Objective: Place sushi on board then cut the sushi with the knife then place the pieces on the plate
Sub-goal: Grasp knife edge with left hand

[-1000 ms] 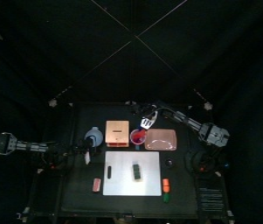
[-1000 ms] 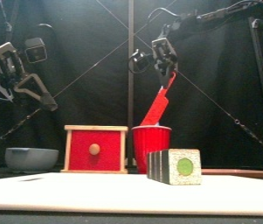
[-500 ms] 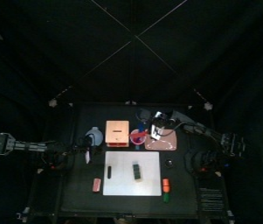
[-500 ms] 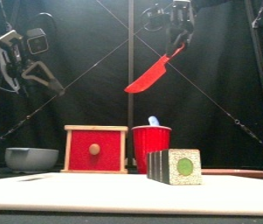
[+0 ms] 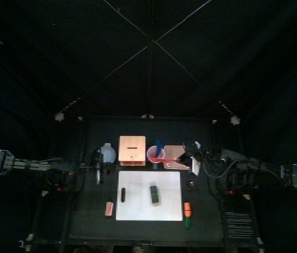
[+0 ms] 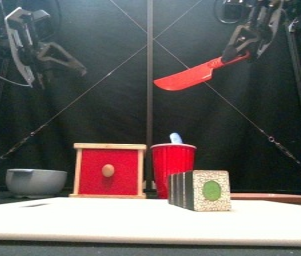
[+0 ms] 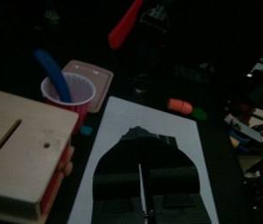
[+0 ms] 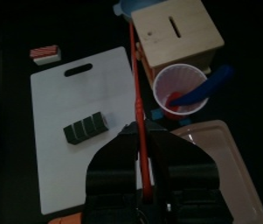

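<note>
Right gripper (image 6: pixel 246 42) clamped on the handle of the red knife (image 6: pixel 193 75), blade tilted, high above the table; sushi roll (image 6: pixel 201 190) rests on the white board (image 6: pixel 59 222), blocks together; left gripper (image 7: pixel 143 140) raised at left, jaws closed, empty

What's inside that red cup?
A blue toy knife stands in the red cup, one end above the rim; the cup's wall hides the rest. The red knife is out, in the right claw.
</note>
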`<state>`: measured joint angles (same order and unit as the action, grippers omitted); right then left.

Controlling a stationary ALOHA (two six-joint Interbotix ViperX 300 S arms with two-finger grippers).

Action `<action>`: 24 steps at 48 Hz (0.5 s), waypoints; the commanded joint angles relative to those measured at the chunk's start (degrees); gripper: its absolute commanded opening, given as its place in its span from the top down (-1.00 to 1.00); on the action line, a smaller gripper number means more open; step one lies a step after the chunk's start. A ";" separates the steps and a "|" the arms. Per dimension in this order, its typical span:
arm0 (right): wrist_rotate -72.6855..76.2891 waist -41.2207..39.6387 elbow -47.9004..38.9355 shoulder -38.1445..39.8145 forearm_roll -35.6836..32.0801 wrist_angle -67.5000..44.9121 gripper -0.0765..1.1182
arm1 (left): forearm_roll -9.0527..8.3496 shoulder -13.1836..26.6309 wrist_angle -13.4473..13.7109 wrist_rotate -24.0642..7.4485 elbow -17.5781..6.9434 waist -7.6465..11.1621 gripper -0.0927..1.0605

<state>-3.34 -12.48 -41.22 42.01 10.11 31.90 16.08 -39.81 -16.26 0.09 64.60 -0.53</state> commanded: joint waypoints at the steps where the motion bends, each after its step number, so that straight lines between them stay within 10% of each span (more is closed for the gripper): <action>1: -0.09 3.69 -3.96 2.29 -0.70 -6.42 0.17 | -0.79 1.41 -3.08 0.00 -2.72 1.49 0.86; 24: 0.18 12.74 -14.15 -1.05 -3.78 -19.78 0.17 | -0.88 16.52 -8.35 -0.26 -9.05 7.03 -0.14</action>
<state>-3.25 0.00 -55.28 40.87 6.06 14.41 15.29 -25.31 -23.99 -0.09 58.27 6.33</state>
